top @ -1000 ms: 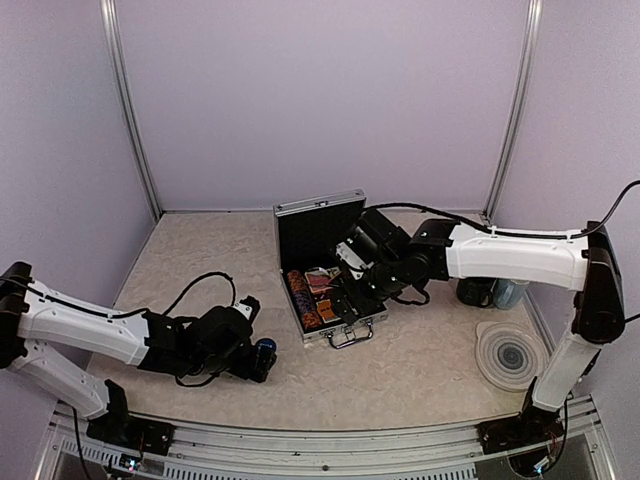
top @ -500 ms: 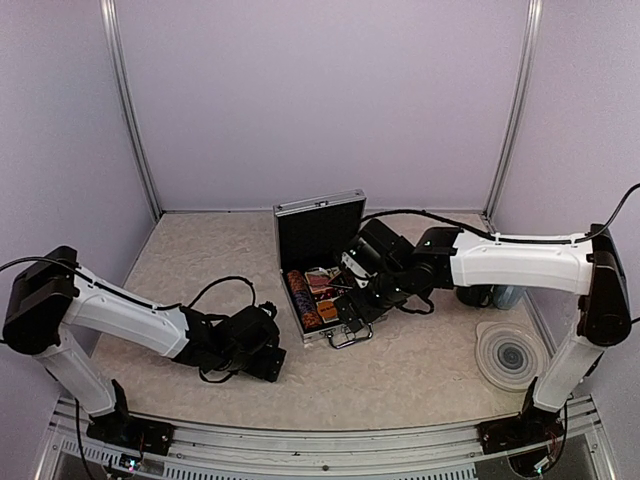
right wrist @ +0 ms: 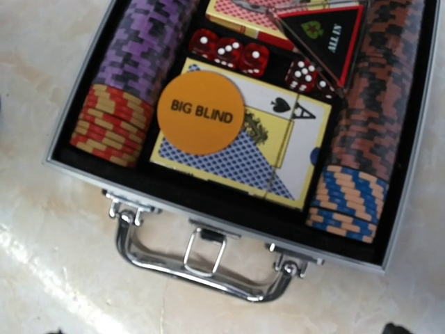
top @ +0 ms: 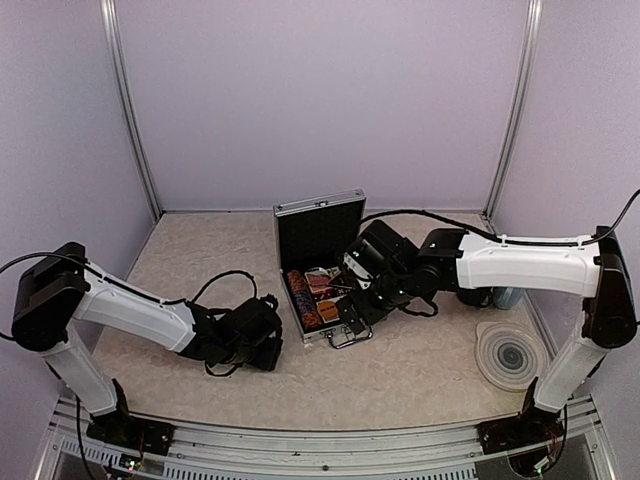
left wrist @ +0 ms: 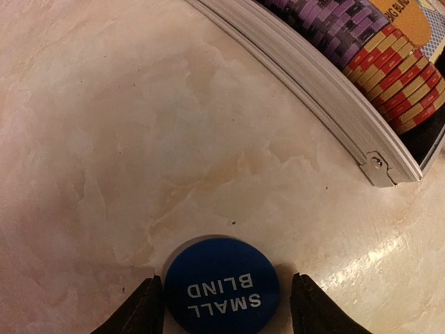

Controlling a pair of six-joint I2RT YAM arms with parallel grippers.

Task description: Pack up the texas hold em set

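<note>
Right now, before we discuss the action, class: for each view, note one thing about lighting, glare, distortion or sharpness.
Top external: even lilac light; contents of the case too small to read. Left wrist: warm tint; the straight rim bows into a curve; the SMALL BLIND button is sharp. Right wrist: bright glints on the chrome handle; lettering on the BIG BLIND button crisp.

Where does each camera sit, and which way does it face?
Top external: above, behind the bases, facing down at the table; both arms show.
Left wrist: on left arm, facing down at the blue button; left jaws flank it.
Right wrist: on right arm, facing down into the case; hardly any robot shows.
Shared: both wrist views show the orange button.
</note>
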